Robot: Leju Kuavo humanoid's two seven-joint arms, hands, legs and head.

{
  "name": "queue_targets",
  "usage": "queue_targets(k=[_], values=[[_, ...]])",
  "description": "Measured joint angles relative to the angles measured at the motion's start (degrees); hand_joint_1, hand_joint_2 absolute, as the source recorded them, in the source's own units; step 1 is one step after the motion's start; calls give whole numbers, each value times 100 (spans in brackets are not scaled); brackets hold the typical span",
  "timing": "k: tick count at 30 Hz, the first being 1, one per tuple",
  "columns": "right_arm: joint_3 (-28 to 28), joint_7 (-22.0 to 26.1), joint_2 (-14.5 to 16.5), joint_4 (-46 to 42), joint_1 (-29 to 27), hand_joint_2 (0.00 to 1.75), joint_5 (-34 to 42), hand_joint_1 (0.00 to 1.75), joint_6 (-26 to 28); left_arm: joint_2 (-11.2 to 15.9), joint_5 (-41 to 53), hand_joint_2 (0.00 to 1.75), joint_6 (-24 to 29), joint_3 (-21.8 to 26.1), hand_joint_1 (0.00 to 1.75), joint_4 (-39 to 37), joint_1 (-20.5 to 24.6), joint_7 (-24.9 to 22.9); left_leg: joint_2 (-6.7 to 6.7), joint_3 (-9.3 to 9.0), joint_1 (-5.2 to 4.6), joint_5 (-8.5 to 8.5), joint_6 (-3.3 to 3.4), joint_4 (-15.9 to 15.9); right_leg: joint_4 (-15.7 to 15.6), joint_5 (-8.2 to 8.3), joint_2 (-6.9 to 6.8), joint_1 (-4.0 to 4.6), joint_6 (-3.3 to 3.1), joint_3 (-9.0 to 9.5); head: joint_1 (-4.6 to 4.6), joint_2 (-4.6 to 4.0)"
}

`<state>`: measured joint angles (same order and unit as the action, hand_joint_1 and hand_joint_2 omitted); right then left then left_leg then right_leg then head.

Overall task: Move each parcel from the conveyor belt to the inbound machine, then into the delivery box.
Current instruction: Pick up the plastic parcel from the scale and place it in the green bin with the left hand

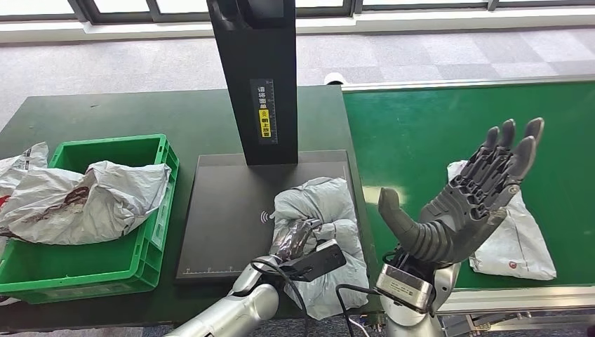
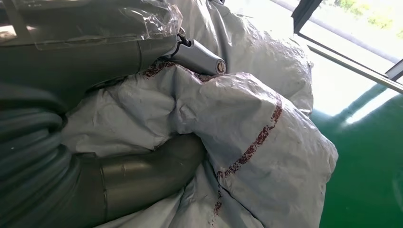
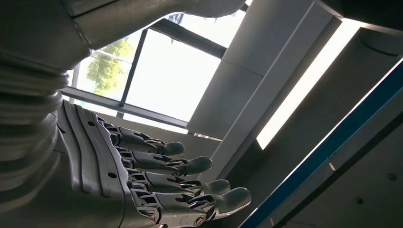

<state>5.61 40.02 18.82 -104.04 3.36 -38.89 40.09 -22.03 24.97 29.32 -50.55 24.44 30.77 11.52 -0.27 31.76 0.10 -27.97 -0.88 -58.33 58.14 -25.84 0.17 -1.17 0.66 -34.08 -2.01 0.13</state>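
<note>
my left hand (image 1: 298, 239) grips a crumpled grey parcel (image 1: 319, 210) with red-brown streaks. my right hand (image 1: 463, 203), at 3 o'clock of it, is raised with fingers spread, holding nothing.

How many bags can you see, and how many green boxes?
Grey parcel bags: 4 (in the left hand on the scanner plate, on the belt, over the box, beside the box)
Green boxes: 1
Total: 5

Four grey parcels are counted: one (image 1: 84, 200) in the single green delivery box (image 1: 158, 232) at left, one beside it, one (image 1: 319, 210) on the one inbound machine (image 1: 224, 210), one (image 1: 516, 239) on the single conveyor belt (image 1: 421, 133).
</note>
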Motion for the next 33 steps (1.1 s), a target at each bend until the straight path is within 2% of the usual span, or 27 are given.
queue_targets(k=[4,7,10,13,16,18,21,24,28,33], values=[[-27,0,0,-1,-4,175,-5,0,0,-1,172,175,213,-207,175,-48,49,-203,1,-3,0,0,0,0,0,0,1,0,0,3,0,0],[-48,0,0,-1,-8,175,-6,0,0,-1,485,175,576,-386,175,-85,85,-492,1,-5,0,0,0,0,0,0,2,0,0,3,0,0],[-68,0,0,-3,-12,175,-3,0,0,37,1648,175,969,-397,175,28,73,-1124,7,-5,0,0,0,1,0,0,6,1,-1,1,0,0],[-96,0,0,-11,-21,175,20,0,2,167,3691,175,1061,109,175,466,-82,-1633,17,-4,0,0,-1,1,0,2,12,1,-3,-7,0,0],[-134,0,-1,-36,-38,175,70,0,4,304,5414,175,1069,1013,175,1224,-350,-1663,21,-1,1,3,-5,1,2,4,16,2,-5,-15,0,0],[-172,0,-2,-61,-54,175,114,0,4,404,6112,175,1070,1713,175,1938,-530,-1597,26,4,3,5,-7,1,3,5,20,4,-6,-22,0,0],[-223,0,-3,-95,-78,175,151,0,4,520,6391,175,1073,2478,175,2862,-677,-1498,28,8,5,5,-7,2,4,5,23,5,-7,-25,1,0],[-246,0,-4,-121,-91,175,161,0,4,664,6443,175,1074,2905,175,3518,-786,-1624,25,13,6,5,-7,3,4,4,22,6,-7,-28,0,0],[-277,0,-4,-169,-114,175,182,0,4,1008,6462,175,1074,3030,175,4313,-879,-2080,21,21,6,5,-7,3,4,4,20,6,-7,-34,1,0],[-353,0,-4,-250,-137,175,224,0,4,1386,6464,175,1074,3035,175,5008,-891,-2360,20,24,6,4,-7,3,4,4,20,6,-7,-34,1,0]])
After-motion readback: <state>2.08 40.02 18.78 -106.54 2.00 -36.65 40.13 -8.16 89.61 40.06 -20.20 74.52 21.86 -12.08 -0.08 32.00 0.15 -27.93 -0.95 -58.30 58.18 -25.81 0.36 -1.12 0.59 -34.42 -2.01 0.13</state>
